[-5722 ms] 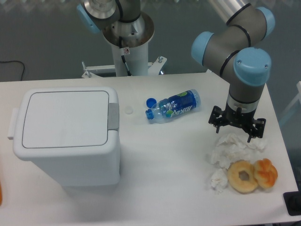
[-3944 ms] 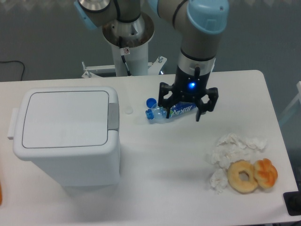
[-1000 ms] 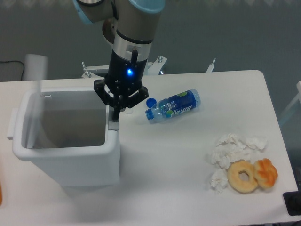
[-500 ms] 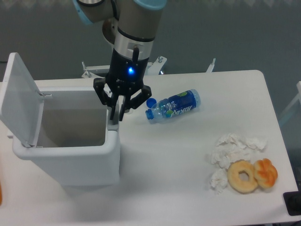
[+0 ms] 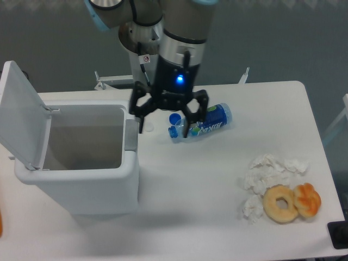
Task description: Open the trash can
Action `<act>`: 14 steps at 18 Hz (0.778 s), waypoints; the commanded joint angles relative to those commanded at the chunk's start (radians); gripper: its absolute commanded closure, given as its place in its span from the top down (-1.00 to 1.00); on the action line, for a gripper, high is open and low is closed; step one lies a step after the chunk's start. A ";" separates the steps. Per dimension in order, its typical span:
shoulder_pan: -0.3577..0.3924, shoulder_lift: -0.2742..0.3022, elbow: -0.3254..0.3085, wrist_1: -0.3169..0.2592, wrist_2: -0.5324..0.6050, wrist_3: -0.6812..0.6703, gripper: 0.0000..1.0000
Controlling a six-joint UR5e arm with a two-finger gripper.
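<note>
One trash can (image 5: 76, 179) (lid up), one claw (image 5: 165, 129).

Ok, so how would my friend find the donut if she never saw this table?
Start at the big white trash can with its lid standing up, then go all the way across the table to the other side, near the front corner. There, beside a heap of crumpled white tissues, lies the donut. It is the tan ring with a hole in the middle, touching an orange piece of food.

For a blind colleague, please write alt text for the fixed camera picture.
A white trash can stands open, lid raised at left. The open gripper hovers beside its rim, over a lying blue bottle; tissues and donuts lie at right.
</note>
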State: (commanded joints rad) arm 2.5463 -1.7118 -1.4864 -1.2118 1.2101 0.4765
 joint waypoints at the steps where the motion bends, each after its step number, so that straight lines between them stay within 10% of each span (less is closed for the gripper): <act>1: 0.011 -0.003 -0.006 -0.012 0.035 0.054 1.00; 14: 0.141 -0.173 -0.008 -0.038 0.261 0.514 1.00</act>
State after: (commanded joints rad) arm 2.6874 -1.8852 -1.4941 -1.2502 1.4711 0.9905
